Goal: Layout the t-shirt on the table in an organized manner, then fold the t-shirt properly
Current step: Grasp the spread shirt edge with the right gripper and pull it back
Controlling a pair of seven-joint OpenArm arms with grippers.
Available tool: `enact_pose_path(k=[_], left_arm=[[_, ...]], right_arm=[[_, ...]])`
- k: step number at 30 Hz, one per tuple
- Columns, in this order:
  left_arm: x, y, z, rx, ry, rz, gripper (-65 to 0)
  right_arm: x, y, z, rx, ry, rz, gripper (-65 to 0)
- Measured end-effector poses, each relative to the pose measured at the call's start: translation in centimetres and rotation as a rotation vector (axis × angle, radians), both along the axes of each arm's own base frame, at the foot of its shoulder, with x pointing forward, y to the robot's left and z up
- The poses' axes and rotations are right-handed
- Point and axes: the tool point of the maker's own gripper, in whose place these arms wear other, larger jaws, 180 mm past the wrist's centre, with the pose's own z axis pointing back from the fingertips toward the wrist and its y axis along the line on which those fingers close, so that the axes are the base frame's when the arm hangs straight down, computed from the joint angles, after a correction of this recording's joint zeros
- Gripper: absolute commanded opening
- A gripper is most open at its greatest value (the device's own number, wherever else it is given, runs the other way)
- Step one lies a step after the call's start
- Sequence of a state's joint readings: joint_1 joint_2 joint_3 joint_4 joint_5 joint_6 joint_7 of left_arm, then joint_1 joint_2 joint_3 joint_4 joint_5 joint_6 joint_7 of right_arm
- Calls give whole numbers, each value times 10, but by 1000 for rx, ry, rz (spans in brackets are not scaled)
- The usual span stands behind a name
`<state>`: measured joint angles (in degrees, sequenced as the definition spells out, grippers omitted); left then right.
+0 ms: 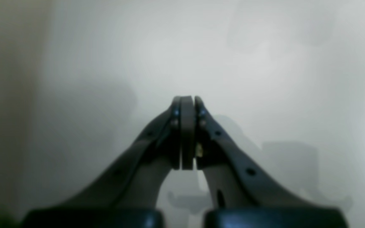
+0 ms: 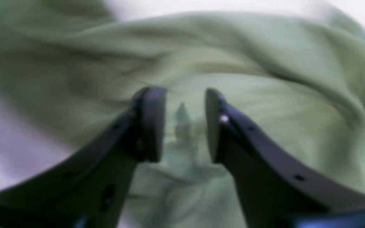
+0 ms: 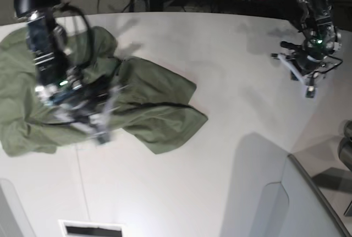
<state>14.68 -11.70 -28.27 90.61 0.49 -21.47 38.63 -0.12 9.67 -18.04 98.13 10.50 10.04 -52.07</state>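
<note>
tabletop (image 3: 231,110): wide, white and smooth; cloth should slide across it easily, so a tug at one corner is likely to drag the whole garment rather than stretch it flat

t-shirt (image 3: 148,105): olive-green, lying crumpled on the base view's left half of the tabletop, one lobe bunched toward the near-left edge and another spread out toward the middle; not yet laid out, so folding has not begun

t-shirt handling: judged soft, light and limp, with no stiffness to hold a shape; it will drape and fold back on itself when lifted, and a shallow pinch may slip off a single layer

where to take hold: best at an outer hem or a shoulder seam, where the layers are doubled and a pull spreads the cloth; which edge is hem or collar cannot be told from these views, the folds hide it

right pincer (image 2: 184,123): down over the bunched middle of the t-shirt (image 2: 265,63), jaws partly apart with cloth showing in the gap; nothing appears clamped between them, though the view is blurred

left pincer (image 1: 187,133): jaws pressed together on nothing, hovering over bare tabletop (image 1: 265,63) well apart from the t-shirt, at the base view's far right (image 3: 308,83)
</note>
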Motion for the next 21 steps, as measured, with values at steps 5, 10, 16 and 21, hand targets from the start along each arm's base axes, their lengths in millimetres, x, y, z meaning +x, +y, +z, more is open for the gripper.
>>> enact_pose_path(k=[5,10,16,21], left_arm=[[-22,52,6,73,-41,65,-650],[-49,47,-21,28,2,61,-650],[-50,44,-23,15,-8,72,-650],[-50,39,-24,3,-12,72,-650]], right_arm=[[-48,99,-11,93,82,218,-414],[-6,103,-21,50,87,177,-408],[8,127,-33,-31,121,274,-377],[-2,145,-49,-109,130,397,-231]])
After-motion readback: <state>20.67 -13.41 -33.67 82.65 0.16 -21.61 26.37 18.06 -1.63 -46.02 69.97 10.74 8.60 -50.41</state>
